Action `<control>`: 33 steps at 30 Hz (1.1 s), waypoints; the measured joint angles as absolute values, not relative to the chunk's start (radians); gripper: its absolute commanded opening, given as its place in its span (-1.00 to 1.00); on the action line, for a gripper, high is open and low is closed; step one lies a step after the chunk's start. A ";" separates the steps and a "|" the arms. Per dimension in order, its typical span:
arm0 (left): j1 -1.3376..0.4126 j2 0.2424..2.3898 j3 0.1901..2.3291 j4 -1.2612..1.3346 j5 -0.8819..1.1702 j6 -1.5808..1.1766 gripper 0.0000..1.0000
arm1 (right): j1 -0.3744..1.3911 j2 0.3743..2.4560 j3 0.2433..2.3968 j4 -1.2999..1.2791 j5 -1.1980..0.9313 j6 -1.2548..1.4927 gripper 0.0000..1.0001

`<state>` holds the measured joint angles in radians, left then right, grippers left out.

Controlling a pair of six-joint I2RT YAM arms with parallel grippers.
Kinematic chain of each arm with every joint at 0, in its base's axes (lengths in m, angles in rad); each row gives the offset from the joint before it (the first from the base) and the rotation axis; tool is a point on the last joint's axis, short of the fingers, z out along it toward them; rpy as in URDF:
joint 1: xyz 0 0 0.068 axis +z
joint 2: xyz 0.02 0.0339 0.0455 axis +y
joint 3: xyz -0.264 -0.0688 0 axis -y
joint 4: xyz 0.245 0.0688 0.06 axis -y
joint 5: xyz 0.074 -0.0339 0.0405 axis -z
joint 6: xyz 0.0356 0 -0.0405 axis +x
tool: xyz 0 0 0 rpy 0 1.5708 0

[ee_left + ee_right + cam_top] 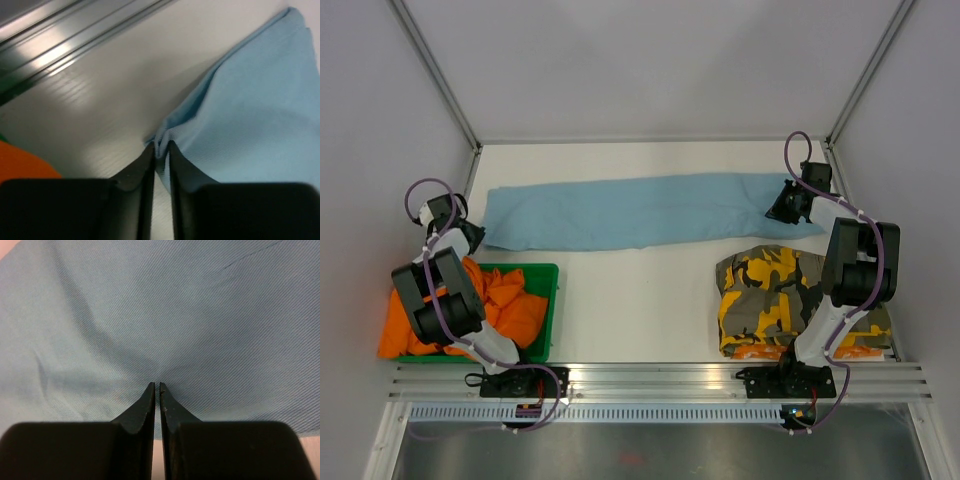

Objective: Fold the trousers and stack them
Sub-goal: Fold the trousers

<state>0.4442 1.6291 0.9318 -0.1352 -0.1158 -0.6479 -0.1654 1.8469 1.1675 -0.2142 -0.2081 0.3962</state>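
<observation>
Nearest me, orange trousers (510, 305) fill the green bin (545, 275) on my left, and the camouflage pair (770, 290) lies on my right. Beyond them the blue trousers (630, 212) stretch across the table (640, 310). The left claw (160, 146) is narrow and pinches their left end, and the right claw (157, 385) is nipped tight on the other.

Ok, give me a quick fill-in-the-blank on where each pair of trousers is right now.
The long, flat-lying cloth trousers pinched by the right end effector are ____.
The folded yellow-black-grey camouflage trousers sit on the robot's ____ side.
The crumpled bright orange trousers lie in a ____ plastic bin.
Missing words: light-blue; right; green.
</observation>
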 measured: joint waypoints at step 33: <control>0.460 2.000 1.350 -0.315 0.247 -0.140 0.48 | -0.165 1.823 1.168 -0.249 -0.207 0.397 -0.70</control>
